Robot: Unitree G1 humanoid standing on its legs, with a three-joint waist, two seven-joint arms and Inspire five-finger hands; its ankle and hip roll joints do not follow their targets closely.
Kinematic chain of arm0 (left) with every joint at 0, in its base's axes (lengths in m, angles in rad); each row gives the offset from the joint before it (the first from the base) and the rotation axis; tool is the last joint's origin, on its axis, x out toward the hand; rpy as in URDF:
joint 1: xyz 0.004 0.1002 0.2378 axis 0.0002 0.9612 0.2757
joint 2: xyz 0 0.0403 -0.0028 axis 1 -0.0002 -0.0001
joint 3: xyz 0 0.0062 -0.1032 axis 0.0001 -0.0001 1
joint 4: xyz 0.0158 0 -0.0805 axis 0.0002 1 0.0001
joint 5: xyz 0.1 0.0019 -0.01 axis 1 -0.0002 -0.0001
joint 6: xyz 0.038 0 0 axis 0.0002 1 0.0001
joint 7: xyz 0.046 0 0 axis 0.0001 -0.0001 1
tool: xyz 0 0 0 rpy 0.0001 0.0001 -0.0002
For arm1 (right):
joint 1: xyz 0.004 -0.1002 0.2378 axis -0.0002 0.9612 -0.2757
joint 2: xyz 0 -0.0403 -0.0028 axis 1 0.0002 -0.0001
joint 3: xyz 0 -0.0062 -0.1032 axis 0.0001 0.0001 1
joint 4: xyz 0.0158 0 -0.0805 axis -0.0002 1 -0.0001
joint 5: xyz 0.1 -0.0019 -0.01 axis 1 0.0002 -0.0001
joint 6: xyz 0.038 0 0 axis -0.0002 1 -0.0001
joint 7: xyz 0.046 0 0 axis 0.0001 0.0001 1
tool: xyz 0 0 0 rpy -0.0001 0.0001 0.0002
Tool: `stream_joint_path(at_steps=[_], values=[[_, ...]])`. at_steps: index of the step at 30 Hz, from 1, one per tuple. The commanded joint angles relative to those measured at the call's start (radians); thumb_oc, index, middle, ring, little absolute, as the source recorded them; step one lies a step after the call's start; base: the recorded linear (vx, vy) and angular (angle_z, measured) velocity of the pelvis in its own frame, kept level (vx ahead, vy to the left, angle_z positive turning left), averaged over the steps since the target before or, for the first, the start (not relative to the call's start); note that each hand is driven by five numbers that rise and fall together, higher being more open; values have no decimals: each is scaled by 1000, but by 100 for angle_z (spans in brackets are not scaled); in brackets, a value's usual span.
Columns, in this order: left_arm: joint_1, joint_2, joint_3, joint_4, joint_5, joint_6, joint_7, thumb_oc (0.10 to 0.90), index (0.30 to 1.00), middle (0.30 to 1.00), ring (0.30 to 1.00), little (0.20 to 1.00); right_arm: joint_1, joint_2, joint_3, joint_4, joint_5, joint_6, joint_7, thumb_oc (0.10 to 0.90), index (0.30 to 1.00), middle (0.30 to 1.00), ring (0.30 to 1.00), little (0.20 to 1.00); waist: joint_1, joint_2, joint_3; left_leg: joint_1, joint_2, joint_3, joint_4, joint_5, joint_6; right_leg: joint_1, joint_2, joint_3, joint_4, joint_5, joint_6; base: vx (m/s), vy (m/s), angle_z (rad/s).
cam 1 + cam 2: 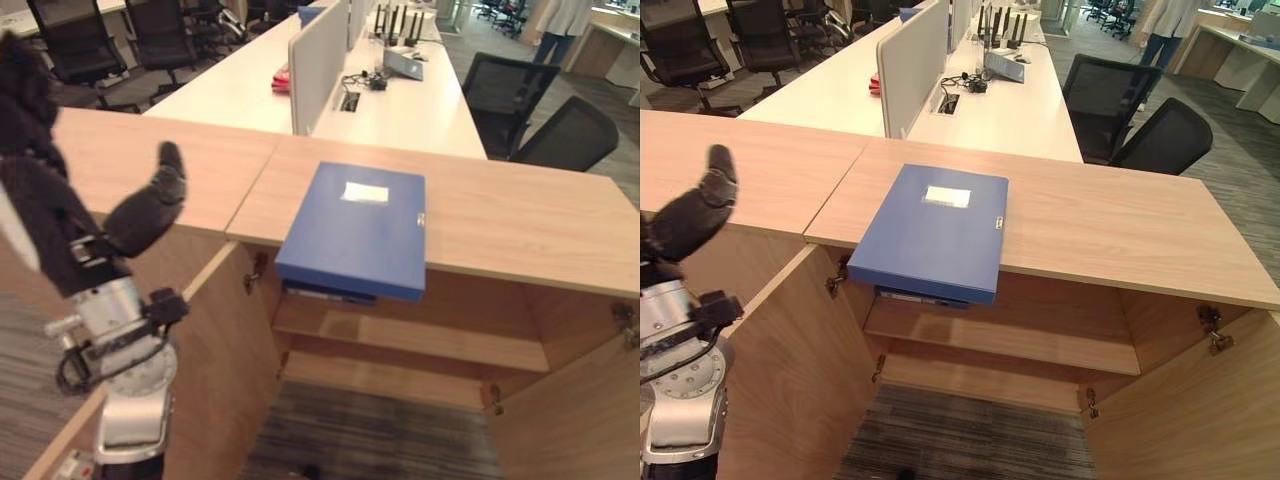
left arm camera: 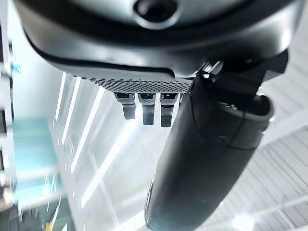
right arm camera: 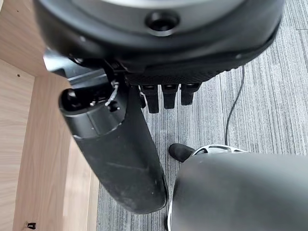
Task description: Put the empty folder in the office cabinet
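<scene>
left eye view: the left hand was raised with fingers straight and empty, well apart from the blue folder, which overhung the cabinet top above the open cabinet's shelf; a careless nudge could tip it off. right wrist view: the right hand hung low, fingers relaxed, holding nothing.

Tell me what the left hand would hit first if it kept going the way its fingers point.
Probably nothing: the left hand is raised and its wrist view looks up at ceiling lights, well left of the blue folder.

Left robot hand raised with fingers straight; right robot hand hangs relaxed.
</scene>
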Motion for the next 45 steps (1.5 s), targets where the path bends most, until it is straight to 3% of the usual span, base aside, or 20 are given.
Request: stream_joint_path(at_steps=[1, 7, 9, 11, 21, 30, 33, 38, 45], values=[[-63, 55, -7, -52, -74, -79, -68, 800, 900, 900, 900, 900, -33, 2, 44, 30, -26, -4, -5, 800, 900, 900, 900, 900, -20, -29, -70, -7, -34, -49, -11, -87, -7, 44, -62, -12, 7, -20, 80, 0, 0, 0], [-90, 114, -58, -43, -111, -51, -190, 800, 900, 900, 900, 900, -32, -15, 35, 30, -42, 10, 18, 800, 900, 900, 900, 900, -35, -20, -78, 1, -35, -45, -11, -89, -5, 49, -66, -8, 8, -18, 82, 0, 0, 0], [-122, 194, -93, -59, -86, -31, -276, 800, 900, 900, 900, 900, -43, -23, 35, 31, -59, 22, 37, 800, 900, 900, 900, 900, -46, -13, -86, 6, -36, -40, -11, -92, -4, 51, -68, -3, 9, -17, 85, -17, 33, 0], [-138, 224, -112, -80, -96, -32, -313, 800, 900, 900, 900, 900, -49, -24, 40, 34, -72, 27, 47, 800, 900, 900, 900, 900, -50, -11, -89, 9, -35, -36, -11, -92, -3, 51, -68, -2, 10, -16, 86, 0, 0, 0], [-179, 289, -137, -147, -97, -54, -350, 800, 900, 900, 900, 900, -56, -10, 72, 35, -89, 27, 68, 800, 900, 900, 900, 900, -52, -16, -95, 21, -37, -26, -11, -98, 0, 53, -69, 12, 11, -15, 87, 1, 0, -2], [-161, 296, -187, -174, -134, -64, -391, 800, 900, 900, 900, 900, -46, -6, 95, 15, -101, 15, 72, 800, 900, 900, 900, 900, -58, -20, -94, 25, -37, -25, -11, -101, 2, 53, -69, 15, 13, -18, 87, 1, 0, -1], [-147, 304, -211, -133, -54, -45, -383, 800, 900, 900, 900, 900, -6, -2, 101, -13, -95, 0, 81, 800, 900, 900, 900, 900, -77, -17, -92, 29, -36, -17, -11, -104, 3, 51, -69, 25, 14, -17, 86, -5, -5, -6], [-118, 394, -202, -113, 166, -40, -383, 800, 900, 900, 900, 900, -1, -4, 98, -17, -102, -3, 77, 800, 900, 900, 900, 900, -84, -14, -91, 32, -35, -13, -11, -107, 5, 48, -64, 34, 14, -17, 87, 1, -3, -5], [-103, 435, -228, -137, 189, -47, -414, 800, 900, 900, 900, 900, 17, -2, 110, -14, -116, -6, 78, 800, 900, 900, 900, 900, -98, -17, -97, 36, -31, -2, -11, -109, 7, 47, -59, 44, 14, -18, 86, 6, -6, -7]])
